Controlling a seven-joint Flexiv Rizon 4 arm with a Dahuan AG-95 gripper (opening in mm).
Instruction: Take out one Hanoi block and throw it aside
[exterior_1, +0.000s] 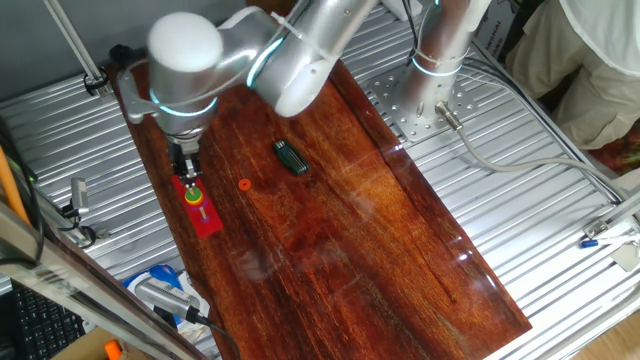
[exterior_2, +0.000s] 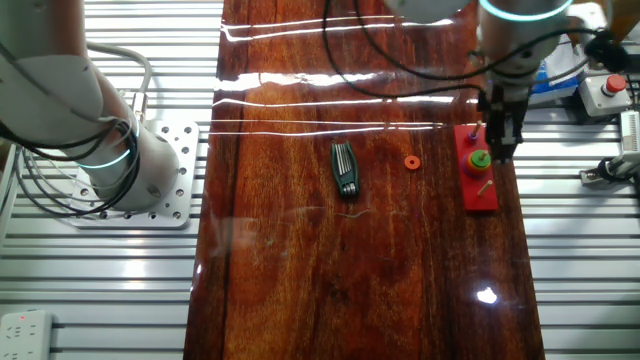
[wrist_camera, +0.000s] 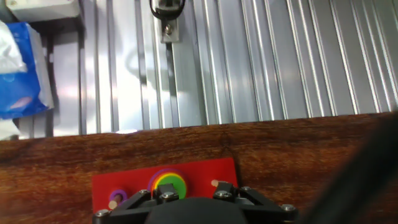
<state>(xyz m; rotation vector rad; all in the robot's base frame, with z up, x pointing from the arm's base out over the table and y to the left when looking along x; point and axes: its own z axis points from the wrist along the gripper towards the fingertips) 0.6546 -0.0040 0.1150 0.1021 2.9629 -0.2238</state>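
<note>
pincer (exterior_1: 188, 172) hung over red base (exterior_1: 203, 213), grip state unreadable | Hanoi block (exterior_2: 479, 158) sat atop the stack near counter (exterior_1: 330, 220) edge | orange ring (exterior_1: 244, 184) apart, open wood beyond

Open board beside orange ring (exterior_1: 244, 184), apparently.

1. I'm looking at a robotics lab bench: ribbed aluminium table (exterior_1: 560, 270) w/ a wood board (exterior_1: 350, 220) on top.
2. Arm base plate (exterior_2: 165, 175) bolted at left, e-stop button (exterior_2: 612, 88) far right, cables around.
</note>
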